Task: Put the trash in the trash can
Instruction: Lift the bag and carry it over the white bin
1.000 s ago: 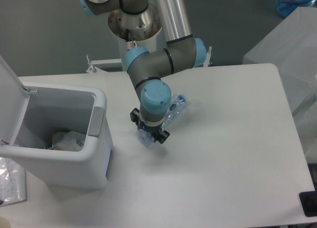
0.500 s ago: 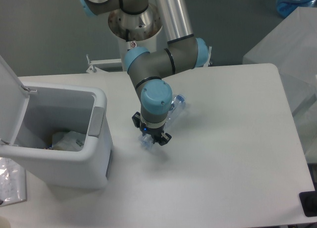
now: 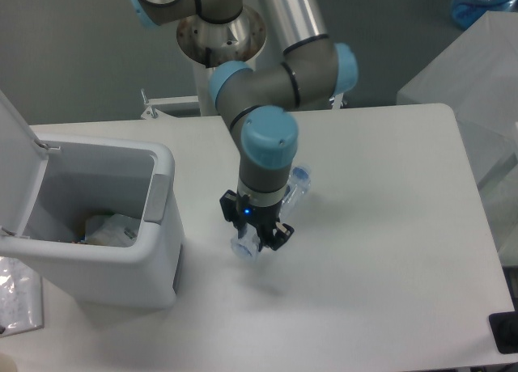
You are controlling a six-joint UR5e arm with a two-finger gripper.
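My gripper (image 3: pixel 254 233) is shut on the long clear plastic bottle with blue parts (image 3: pixel 296 181) and holds it above the table, tilted, its lower end at the fingers and its upper end behind my wrist. The white trash can (image 3: pixel 89 226) stands to the left with its lid (image 3: pixel 14 145) swung open and a grey latch panel (image 3: pixel 157 197) facing me. The crumpled white wrapper (image 3: pixel 113 228) lies inside the can at the bottom.
The white table (image 3: pixel 380 251) runs right to its edge. A clear plastic bag (image 3: pixel 18 295) lies at the lower left by the can. Covered shapes (image 3: pixel 469 73) stand beyond the right edge. The arm base (image 3: pixel 220 32) is at the back.
The gripper has risen and shifted slightly right, lifting the bottle off the table. The wrist has moved higher. The can and wrapper have not moved.
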